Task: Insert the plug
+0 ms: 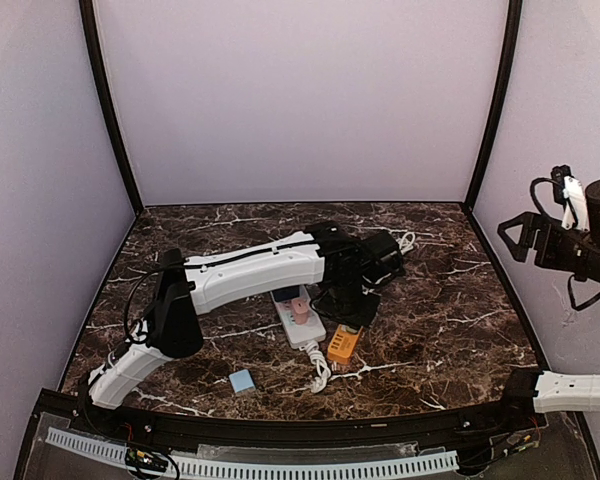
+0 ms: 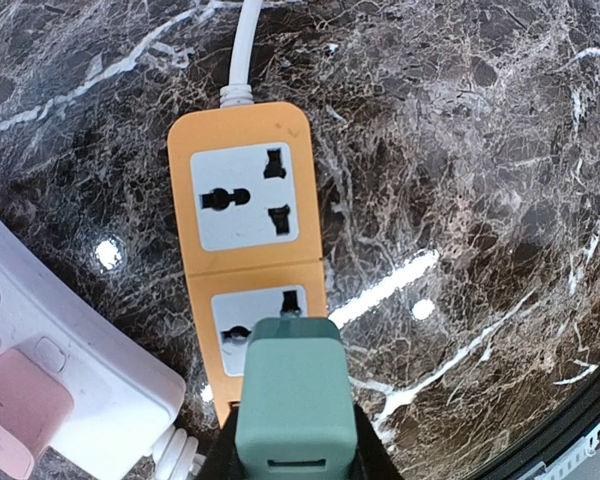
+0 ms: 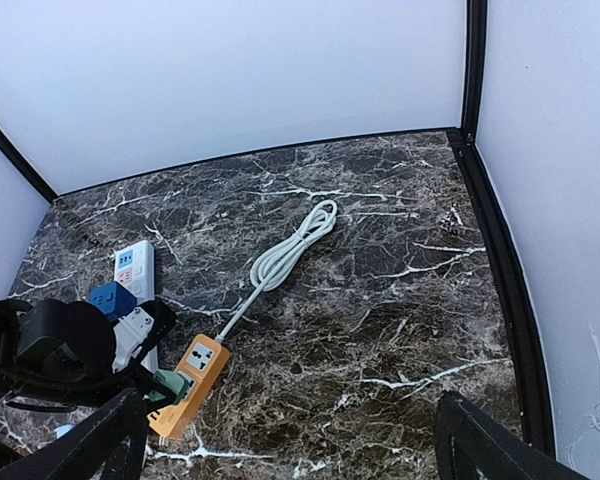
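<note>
Down at the near left of the dark marble table (image 1: 450,330) lies a small pale blue block (image 1: 242,381), apart from everything else. To its right, near the middle, a white power strip (image 1: 298,320) runs near to far with a pink plug (image 1: 300,308) seated in it. The right wrist view also shows a blue plug (image 3: 112,298) on that strip.

Just right of the white strip, the left gripper (image 2: 295,455) is clamped tight on the green plug (image 2: 295,395), one finger on each side of its body. The plug sits over the near socket of the orange power strip (image 2: 245,215), covering the lower part of that socket. The far socket is bare. Whether the prongs have entered cannot be told.

From the orange strip's far end a white cable (image 3: 285,255) leads off to a loose coil further back and to the right.

At the far right the right gripper (image 3: 288,395) hangs high above the table, its fingers spread wide with nothing between them.
</note>
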Available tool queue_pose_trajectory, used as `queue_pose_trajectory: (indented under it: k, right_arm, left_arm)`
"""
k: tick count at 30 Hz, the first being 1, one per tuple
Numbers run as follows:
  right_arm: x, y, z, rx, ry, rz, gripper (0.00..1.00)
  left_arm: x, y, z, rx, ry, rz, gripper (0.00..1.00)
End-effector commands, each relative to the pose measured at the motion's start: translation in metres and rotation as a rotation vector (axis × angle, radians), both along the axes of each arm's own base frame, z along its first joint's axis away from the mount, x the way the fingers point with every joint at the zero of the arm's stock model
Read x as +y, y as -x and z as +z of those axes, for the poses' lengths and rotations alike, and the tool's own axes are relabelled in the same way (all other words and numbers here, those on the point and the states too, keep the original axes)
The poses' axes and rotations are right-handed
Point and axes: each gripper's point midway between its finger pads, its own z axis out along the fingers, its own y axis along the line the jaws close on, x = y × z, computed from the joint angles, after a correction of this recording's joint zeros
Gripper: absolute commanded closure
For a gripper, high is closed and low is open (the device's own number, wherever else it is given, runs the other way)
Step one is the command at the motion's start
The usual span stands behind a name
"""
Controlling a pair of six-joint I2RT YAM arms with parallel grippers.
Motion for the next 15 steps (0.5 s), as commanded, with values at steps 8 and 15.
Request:
queue_pose_trajectory:
  k: [8,15]
  right_arm:
    - [-0.008,0.009,0.008,0.043,-0.091,-0.046,0.01]
    - [0.002,0.007,0.005,0.078,-0.172,-0.061,0.01]
  left_arm:
    - [0.048,-0.013,-0.085,0.161,-0.211,0.087,0.99]
    - [0.034,-0.021,-0.106,0.178,-0.161,0.085,0.99]
